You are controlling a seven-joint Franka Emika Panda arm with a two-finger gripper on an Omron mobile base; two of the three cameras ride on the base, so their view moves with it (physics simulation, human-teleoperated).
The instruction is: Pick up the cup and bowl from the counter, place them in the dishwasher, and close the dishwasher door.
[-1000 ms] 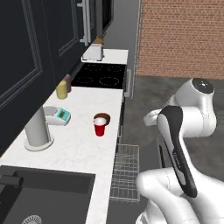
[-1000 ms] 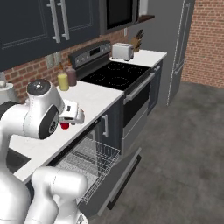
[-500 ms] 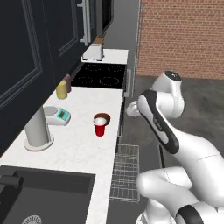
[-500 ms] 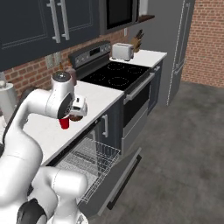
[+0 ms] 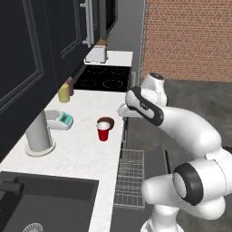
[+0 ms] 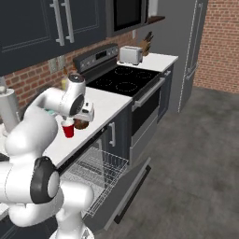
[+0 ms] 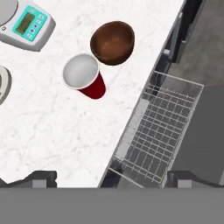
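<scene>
The red cup stands upright on the white counter, its white inside facing the hand view. Just behind it sits the dark brown bowl, touching or nearly touching the cup. My gripper hovers above the counter's front edge beside the bowl, open and empty, with its fingertips wide apart. Below the counter edge the dishwasher's grey wire rack is pulled out over the lowered dishwasher door.
A teal-faced kitchen scale and a steel cylinder stand left of the cup. A yellow bottle stands by the wall. The black sink lies near me, the stovetop and toaster farther along.
The arm has swung from out over the floor toward the counter, bringing the open hand over the counter edge near the bowl. Cup and bowl have not moved.
</scene>
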